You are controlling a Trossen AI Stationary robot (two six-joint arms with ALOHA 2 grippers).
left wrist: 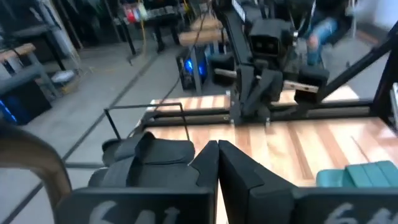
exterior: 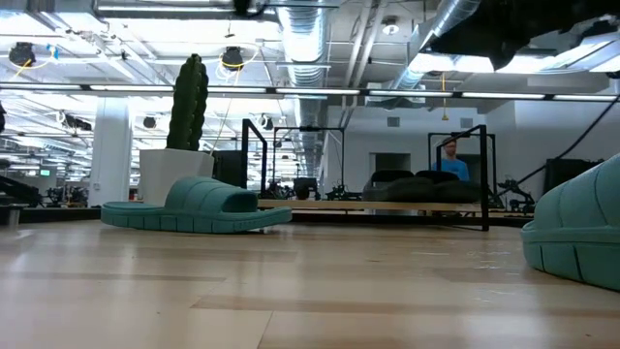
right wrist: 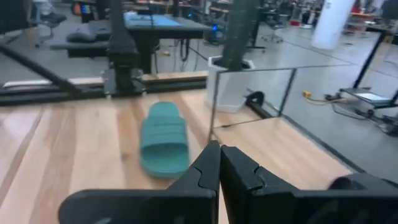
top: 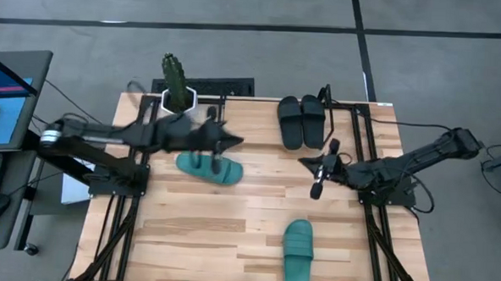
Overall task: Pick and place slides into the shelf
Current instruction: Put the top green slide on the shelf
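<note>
One teal slide (top: 209,167) lies sole-down on the table under my left arm, also in the low view (exterior: 199,206) and the right wrist view (right wrist: 163,140). A second teal slide (top: 297,247) lies by the near edge (exterior: 579,237). Two black slides (top: 300,120) sit side by side in the shelf (top: 324,97) at the far edge (left wrist: 146,157). My left gripper (top: 237,142) is shut and hovers just past the first teal slide. My right gripper (top: 304,162) is shut, in the air near the table's middle, right of that slide.
A cactus in a white pot (top: 178,91) stands at the far edge, left of the shelf's thin frame (right wrist: 249,71). Black mounting rails (top: 364,154) run along both table sides. A person (exterior: 450,155) stands far behind the table. Bare wood lies between the two teal slides.
</note>
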